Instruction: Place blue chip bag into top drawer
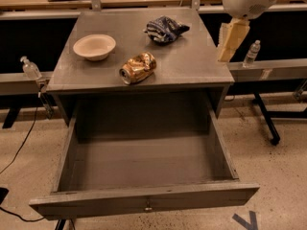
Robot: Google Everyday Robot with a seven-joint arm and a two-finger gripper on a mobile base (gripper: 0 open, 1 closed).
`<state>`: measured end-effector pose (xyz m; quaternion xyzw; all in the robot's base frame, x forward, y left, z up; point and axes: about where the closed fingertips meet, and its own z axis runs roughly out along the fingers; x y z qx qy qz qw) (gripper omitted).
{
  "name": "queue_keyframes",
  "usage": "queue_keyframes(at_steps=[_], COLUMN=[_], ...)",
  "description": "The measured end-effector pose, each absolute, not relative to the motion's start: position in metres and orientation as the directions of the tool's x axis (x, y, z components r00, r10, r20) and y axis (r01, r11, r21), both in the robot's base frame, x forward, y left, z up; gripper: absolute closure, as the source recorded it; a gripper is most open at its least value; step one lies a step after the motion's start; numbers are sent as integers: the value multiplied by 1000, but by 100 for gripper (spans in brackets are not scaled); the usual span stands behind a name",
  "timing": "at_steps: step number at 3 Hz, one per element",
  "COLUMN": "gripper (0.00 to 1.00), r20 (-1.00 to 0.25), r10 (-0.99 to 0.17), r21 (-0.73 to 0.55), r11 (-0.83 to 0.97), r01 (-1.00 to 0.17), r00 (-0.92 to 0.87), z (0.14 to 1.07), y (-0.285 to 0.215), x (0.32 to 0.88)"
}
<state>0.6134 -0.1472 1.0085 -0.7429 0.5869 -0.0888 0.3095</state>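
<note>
Blue chip bag (164, 29): small, crumpled, dark-blue foil with white marks. It lies at the far side of the flat grey tabletop (192, 63), a bit right of the middle.

The cream-coloured tool (230, 40) hangs in the air over the right edge of the tabletop. It is right of the bag, apart from it, and holds nothing. The tool is open.

I think the blue chip bag will be very light and soft. It may squash and crackle when pinched. Foil is smooth, so it could slip. The puffed-up middle, or a raised fold on top, looks like the best place to take hold. A flat edge would be hard to catch.

Nearer and more to the left lies a crushed gold-brown can (138, 67), shiny, dented and on its side. It is near the bag but not touching. Further left sits a round, pale, shallow bowl (94, 46).

Below, at the near side, the wide grey wooden top drawer (144, 159) is pulled out and open. It has a small metal knob (148, 207) in the middle of its front panel.
</note>
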Motion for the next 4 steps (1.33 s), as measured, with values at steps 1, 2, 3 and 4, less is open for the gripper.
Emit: queue_keyframes(at_steps=[1,2,3,4], gripper=[0,0,0,0], r20=[-227,-205,-156,-107], r10=[-927,-925,-924,-924], r21=[-572,-607,-652,-707], r11=[-122,-135,-169,-189], r01=[-811,-783,-740,-681], r00=[300,319,349,367], z=[1009,1009,998,980], y=[-146,-143,-147,-152], x=[617,634,683,746])
